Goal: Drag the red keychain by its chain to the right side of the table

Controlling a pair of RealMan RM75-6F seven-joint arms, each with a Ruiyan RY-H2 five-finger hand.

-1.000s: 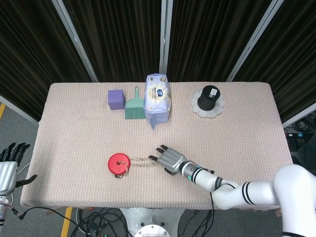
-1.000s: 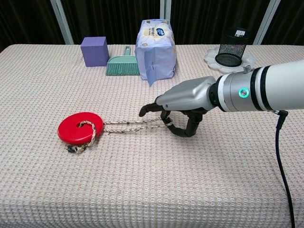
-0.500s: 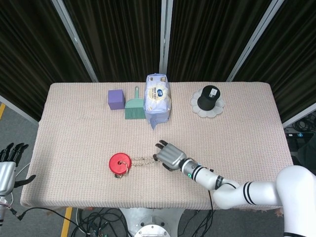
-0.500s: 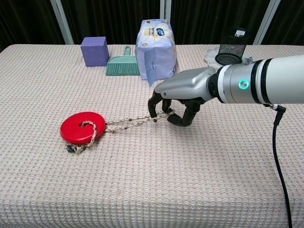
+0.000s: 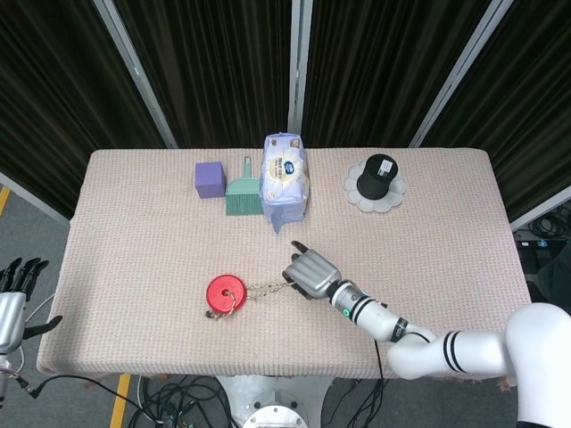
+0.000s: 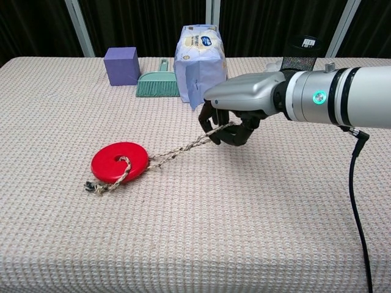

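Observation:
The red keychain (image 5: pixel 224 292) (image 6: pixel 119 162) is a flat red disc lying left of centre near the table's front. Its braided chain (image 5: pixel 268 289) (image 6: pixel 183 148) runs taut from the disc up and to the right. My right hand (image 5: pixel 310 273) (image 6: pixel 232 122) grips the chain's far end with its fingers curled around it, lifted a little off the cloth. A loose tail of cord (image 6: pixel 98 187) trails from the disc's near left. My left hand (image 5: pixel 16 296) hangs off the table's left edge, fingers apart and holding nothing.
Along the back stand a purple cube (image 5: pixel 209 178) (image 6: pixel 121 65), a green dustpan brush (image 5: pixel 241 191) (image 6: pixel 158 83), a wipes pack (image 5: pixel 285 178) (image 6: pixel 201 61) and a black mesh cup on a white plate (image 5: pixel 376 180) (image 6: pixel 297 61). The table (image 5: pixel 446 250) is covered in beige woven cloth.
My right hand closed on the chain, rose and moved right and back. The chain went taut and the red disc slid a short way right.

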